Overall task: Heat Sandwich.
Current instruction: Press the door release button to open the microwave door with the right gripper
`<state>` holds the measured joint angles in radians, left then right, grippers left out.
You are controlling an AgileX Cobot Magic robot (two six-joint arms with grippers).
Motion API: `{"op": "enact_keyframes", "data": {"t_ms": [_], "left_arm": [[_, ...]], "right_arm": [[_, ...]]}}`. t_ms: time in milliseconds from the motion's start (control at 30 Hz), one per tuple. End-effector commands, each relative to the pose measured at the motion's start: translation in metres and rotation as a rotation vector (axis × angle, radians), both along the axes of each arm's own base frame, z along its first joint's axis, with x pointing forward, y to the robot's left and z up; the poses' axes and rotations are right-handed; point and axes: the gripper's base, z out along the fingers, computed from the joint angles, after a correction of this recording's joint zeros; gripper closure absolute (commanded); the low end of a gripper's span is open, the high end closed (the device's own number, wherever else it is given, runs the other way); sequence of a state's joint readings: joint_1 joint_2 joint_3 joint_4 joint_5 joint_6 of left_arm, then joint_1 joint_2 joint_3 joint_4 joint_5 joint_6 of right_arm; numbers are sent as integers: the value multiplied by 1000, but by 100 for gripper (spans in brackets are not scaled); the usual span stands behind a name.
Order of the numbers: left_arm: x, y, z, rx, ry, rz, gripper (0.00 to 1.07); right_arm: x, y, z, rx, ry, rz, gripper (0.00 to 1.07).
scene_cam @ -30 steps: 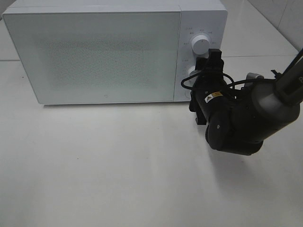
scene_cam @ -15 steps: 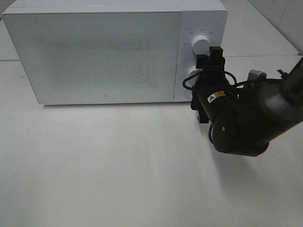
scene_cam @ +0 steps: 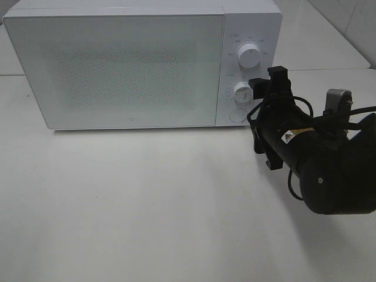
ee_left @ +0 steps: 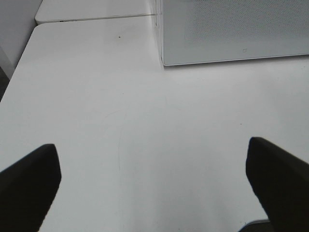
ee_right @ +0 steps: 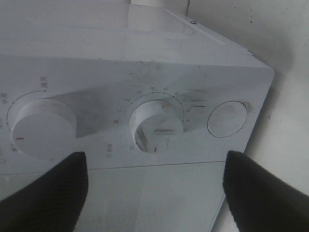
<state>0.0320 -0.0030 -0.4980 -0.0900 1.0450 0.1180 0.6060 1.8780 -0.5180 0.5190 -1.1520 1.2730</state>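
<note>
The sandwich is out of view. The white microwave (scene_cam: 117,64) stands at the back of the table with its door closed. My right gripper (scene_cam: 267,81) hangs open just to the right of the control panel, level with the lower knob (scene_cam: 241,91) and not touching it. In the right wrist view that knob (ee_right: 157,126) sits between the spread fingers of the right gripper (ee_right: 154,193), with nothing held. My left gripper (ee_left: 154,193) is open over bare table, off the microwave's (ee_left: 231,29) left front corner. The exterior view does not show it.
The panel also carries an upper knob (scene_cam: 248,57) and a round button (scene_cam: 237,114) below the lower knob. The white table (scene_cam: 147,205) stretches out in front of the microwave. A second table surface lies behind at the right (scene_cam: 329,41).
My right arm has drawn back to the right and toward the front, uncovering the lower knob and round button. The microwave and left gripper have not moved.
</note>
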Motion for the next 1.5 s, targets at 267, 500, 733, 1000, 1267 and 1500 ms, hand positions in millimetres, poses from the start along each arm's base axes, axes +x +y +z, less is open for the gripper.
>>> {"op": "enact_keyframes", "data": {"t_ms": [267,500,733,1000,1267,1500], "left_arm": [[-4,0,0,-9,-33,4,7],[-4,0,0,-9,-33,4,7],[-4,0,0,-9,-33,4,7],[-4,0,0,-9,-33,4,7],[-4,0,0,-9,-33,4,7],[-4,0,0,-9,-33,4,7]], "right_arm": [[-27,-7,17,-411,125,240,32],[-39,-4,28,-722,161,483,32],[-41,8,43,-1069,95,814,32],[-46,26,58,-1233,75,1223,32],[-60,28,81,-1249,116,1492,32],[-76,20,103,-1260,97,1547,32]]}}
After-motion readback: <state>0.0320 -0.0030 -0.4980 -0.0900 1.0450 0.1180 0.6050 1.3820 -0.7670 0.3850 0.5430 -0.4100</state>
